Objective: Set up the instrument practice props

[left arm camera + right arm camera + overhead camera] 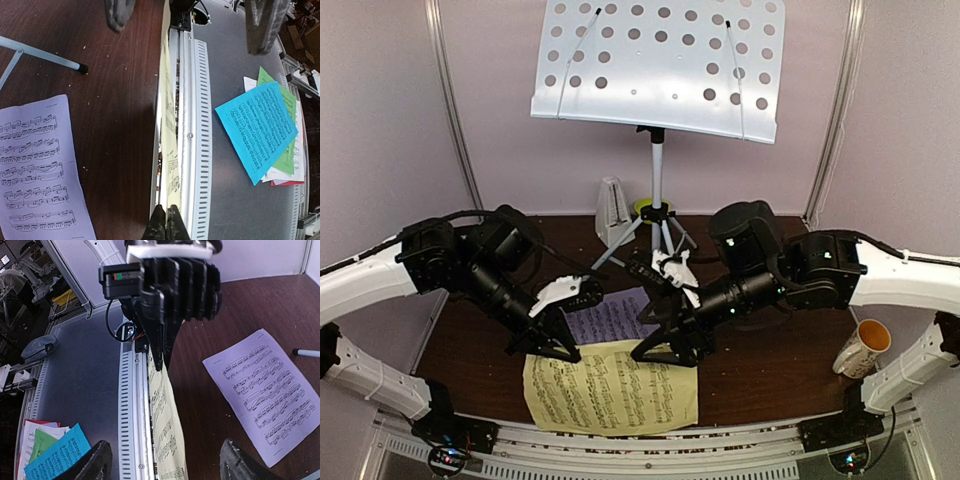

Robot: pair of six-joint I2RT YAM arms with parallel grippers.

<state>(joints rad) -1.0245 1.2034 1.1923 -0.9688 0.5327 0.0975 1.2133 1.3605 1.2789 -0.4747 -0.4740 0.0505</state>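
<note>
The yellow sheet [610, 390] hangs over the table's near edge. My left gripper [167, 222] is shut on its edge and holds it upright, edge-on in the left wrist view. My right gripper [167, 467] stands open, its fingers [95, 462] wide on either side of the yellow sheet [167, 425] without touching it. The lilac sheet [610, 318] lies flat on the table behind both grippers. The white perforated music stand [660, 65] rises at the back on its grey tripod [657, 215]. The white metronome [611, 205] stands just left of the tripod.
A white mug with an orange inside [865, 345] stands at the right by my right arm. A green bowl [648, 207] peeks out behind the tripod. Blue, green and white sheets [260, 130] lie on the grey surface beyond the metal rail [192, 125].
</note>
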